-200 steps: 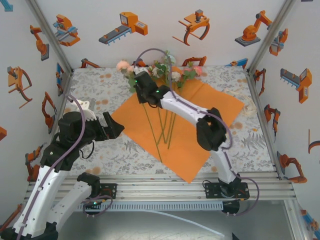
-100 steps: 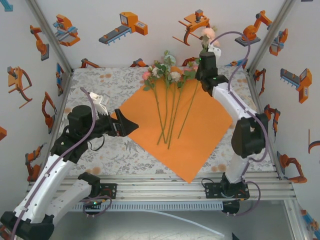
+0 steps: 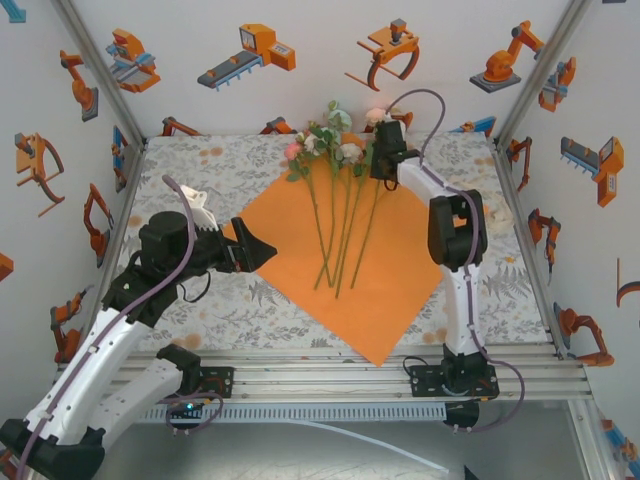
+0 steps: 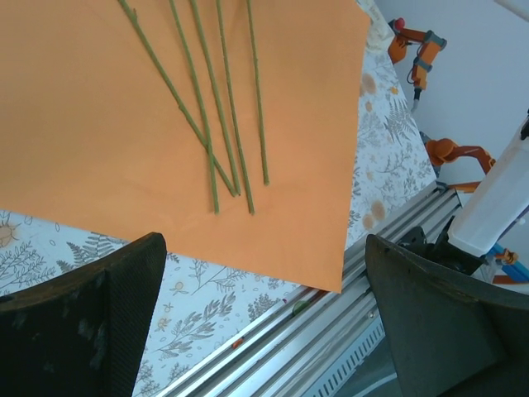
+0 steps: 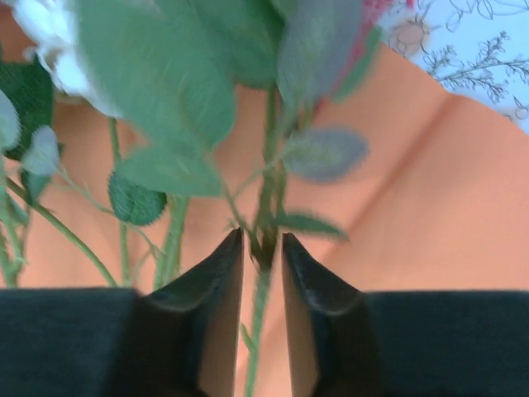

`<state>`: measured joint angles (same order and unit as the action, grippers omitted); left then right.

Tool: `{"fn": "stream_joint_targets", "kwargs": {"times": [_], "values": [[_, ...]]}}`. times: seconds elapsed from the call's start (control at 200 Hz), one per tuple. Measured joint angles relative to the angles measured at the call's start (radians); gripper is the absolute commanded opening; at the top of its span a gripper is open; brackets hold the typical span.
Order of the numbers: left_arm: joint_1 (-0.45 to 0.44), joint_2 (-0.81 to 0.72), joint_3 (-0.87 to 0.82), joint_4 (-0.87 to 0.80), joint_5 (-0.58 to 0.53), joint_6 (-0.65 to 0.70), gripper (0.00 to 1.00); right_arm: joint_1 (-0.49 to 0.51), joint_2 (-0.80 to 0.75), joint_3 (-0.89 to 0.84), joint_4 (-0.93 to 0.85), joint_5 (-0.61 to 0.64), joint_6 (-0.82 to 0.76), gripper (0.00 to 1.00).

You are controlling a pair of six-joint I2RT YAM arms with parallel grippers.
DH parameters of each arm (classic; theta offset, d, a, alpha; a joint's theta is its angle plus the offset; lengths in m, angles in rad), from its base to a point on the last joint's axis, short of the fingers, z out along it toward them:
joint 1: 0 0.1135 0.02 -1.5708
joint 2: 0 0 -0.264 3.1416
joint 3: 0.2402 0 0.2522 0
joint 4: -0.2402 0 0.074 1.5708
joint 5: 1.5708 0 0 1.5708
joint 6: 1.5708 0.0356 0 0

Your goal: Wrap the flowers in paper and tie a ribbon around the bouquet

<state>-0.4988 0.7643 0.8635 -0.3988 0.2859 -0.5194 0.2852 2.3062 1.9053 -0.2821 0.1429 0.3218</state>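
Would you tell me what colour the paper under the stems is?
Plain bright orange; the paper shows best in the left wrist view.

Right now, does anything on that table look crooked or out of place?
Slightly. The paper lies cornerwise, its near corner poking past the tablecloth onto the metal rail. The flowers are not parallel: their stems fan apart toward the blooms and cross near the cut ends.
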Motion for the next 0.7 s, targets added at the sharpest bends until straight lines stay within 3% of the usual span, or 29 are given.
{"fn": "stream_joint_targets", "kwargs": {"times": [0.135, 0.265, 0.395, 0.551, 0.701], "values": [[-0.006, 0.006, -0.011, -0.013, -0.037, -0.040, 0.98, -0.004, -0.025, 0.043, -0.052, -0.016, -0.039, 0.52], [-0.034, 0.034, -0.056, -0.023, -0.072, -0.093, 0.98, -0.005, -0.178, -0.056, -0.103, -0.034, -0.046, 0.56], [-0.127, 0.104, -0.082, -0.042, -0.120, -0.106, 0.97, -0.006, -0.522, -0.338, -0.137, -0.071, 0.002, 0.59], [-0.243, 0.171, -0.088, -0.027, -0.189, -0.083, 0.97, 0.002, -1.033, -0.771, -0.168, -0.128, 0.168, 0.66], [-0.334, 0.211, -0.133, 0.084, -0.193, 0.027, 0.97, 0.070, -1.326, -1.106, -0.304, -0.159, 0.334, 0.72]]}}
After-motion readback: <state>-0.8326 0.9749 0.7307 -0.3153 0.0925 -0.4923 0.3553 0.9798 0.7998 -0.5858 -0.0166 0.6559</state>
